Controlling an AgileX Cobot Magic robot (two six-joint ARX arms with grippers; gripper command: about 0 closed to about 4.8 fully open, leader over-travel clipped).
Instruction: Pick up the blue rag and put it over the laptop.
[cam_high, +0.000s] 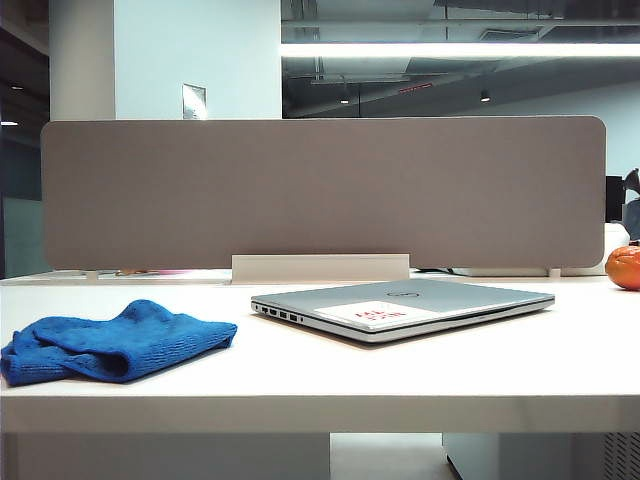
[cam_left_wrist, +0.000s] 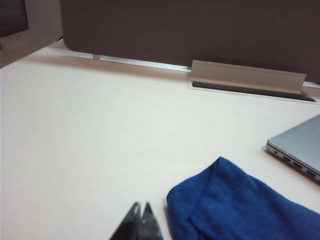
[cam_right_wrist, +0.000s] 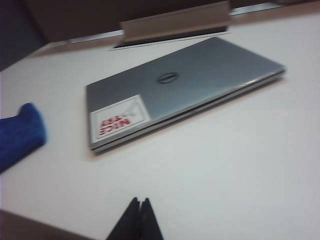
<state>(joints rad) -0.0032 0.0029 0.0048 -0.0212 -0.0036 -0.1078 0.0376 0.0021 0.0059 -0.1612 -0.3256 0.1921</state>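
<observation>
The blue rag (cam_high: 115, 340) lies crumpled on the white table at the left; it also shows in the left wrist view (cam_left_wrist: 240, 205) and as a corner in the right wrist view (cam_right_wrist: 20, 135). The laptop (cam_high: 400, 305) lies closed in the middle of the table, silver-grey, with a round logo and a white sticker with red writing (cam_right_wrist: 119, 116). My left gripper (cam_left_wrist: 140, 207) is shut and empty, near the table's front, beside the rag. My right gripper (cam_right_wrist: 140, 201) is shut and empty, held back from the laptop (cam_right_wrist: 180, 90). Neither gripper shows in the exterior view.
A grey partition panel (cam_high: 320, 190) stands along the table's back edge, with a raised cable-slot flap (cam_high: 320, 268) behind the laptop. An orange round thing (cam_high: 624, 267) sits at the far right. The table's front edge (cam_high: 320, 400) runs close to the camera.
</observation>
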